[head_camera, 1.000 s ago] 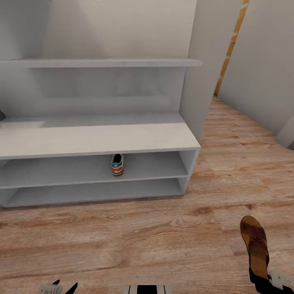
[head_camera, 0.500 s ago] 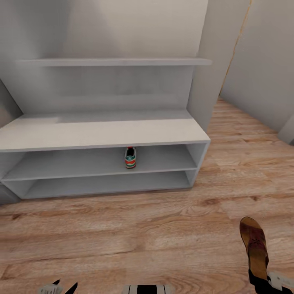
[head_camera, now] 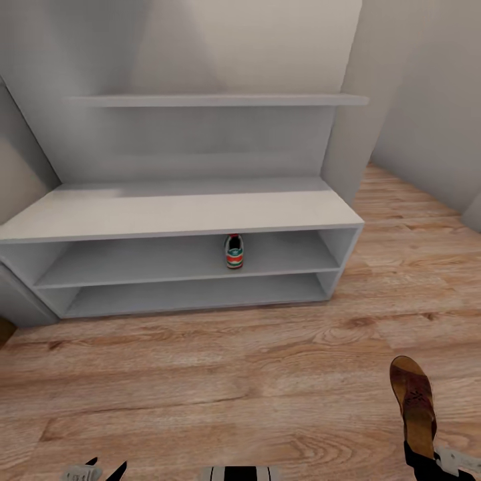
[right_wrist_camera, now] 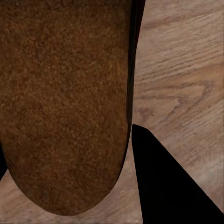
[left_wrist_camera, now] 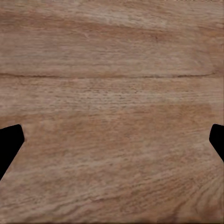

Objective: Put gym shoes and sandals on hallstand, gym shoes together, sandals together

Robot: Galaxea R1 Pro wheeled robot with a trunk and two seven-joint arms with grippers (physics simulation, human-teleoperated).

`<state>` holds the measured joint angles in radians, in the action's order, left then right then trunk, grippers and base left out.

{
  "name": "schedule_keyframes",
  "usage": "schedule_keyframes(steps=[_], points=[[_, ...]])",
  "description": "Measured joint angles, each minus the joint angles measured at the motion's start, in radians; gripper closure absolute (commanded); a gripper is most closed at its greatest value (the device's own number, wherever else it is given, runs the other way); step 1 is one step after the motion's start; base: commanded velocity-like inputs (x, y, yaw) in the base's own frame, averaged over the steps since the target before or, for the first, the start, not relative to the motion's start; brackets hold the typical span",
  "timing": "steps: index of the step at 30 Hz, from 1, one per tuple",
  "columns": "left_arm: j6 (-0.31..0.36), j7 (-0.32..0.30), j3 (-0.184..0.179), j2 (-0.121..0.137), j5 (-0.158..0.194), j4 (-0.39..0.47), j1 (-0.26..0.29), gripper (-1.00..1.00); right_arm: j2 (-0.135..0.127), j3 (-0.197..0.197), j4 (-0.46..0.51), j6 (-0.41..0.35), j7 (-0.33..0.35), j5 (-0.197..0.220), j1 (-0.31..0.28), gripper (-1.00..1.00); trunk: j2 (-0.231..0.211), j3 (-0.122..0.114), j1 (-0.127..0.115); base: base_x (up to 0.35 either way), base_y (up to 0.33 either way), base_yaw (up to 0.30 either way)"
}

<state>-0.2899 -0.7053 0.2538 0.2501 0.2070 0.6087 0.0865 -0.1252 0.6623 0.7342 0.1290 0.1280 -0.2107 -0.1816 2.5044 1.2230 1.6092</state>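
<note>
The pale grey hallstand (head_camera: pixel 180 214) stands ahead against the wall. One gym shoe (head_camera: pixel 233 252) sits on its upper open shelf row, its green heel facing me. My right gripper (head_camera: pixel 422 455) is shut on the heel end of a dark brown sandal (head_camera: pixel 413 399), held toe-forward above the wood floor (head_camera: pixel 200 374). In the right wrist view the sandal's brown sole (right_wrist_camera: pixel 65 102) lies against a black finger (right_wrist_camera: pixel 163 182). My left gripper (head_camera: pixel 105 466) hangs open and empty over the floor (left_wrist_camera: pixel 112 70), its fingertips (left_wrist_camera: pixel 9 144) far apart. The other gym shoe and sandal are out of view.
An upper shelf (head_camera: pixel 214 100) spans the rack's back panel. Grey walls close in on the right (head_camera: pixel 427 120) and a grey panel (head_camera: pixel 17 300) stands at the rack's left end. Open floor lies between me and the rack.
The camera has swung left, so the rack and shoe sit further right in the picture. The sandal stays in my right gripper; the left gripper is unchanged.
</note>
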Motion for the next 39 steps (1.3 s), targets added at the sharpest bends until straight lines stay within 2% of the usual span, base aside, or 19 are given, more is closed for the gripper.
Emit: schedule_keyframes(steps=[33,39], points=[[0.0,-0.002,0.0,0.0,0.001,0.001,0.0,-1.0,0.0,0.0,0.0,-0.001,0.001,0.0,0.0,1.0,0.0,0.0,0.0,-0.038,0.307,0.0],[-0.001,0.0,0.0,0.0,0.0,0.0,0.0,-1.0,0.0,0.0,0.002,-0.001,0.001,0.0,0.0,1.0,0.0,0.0,0.0,-0.002,0.112,0.0]])
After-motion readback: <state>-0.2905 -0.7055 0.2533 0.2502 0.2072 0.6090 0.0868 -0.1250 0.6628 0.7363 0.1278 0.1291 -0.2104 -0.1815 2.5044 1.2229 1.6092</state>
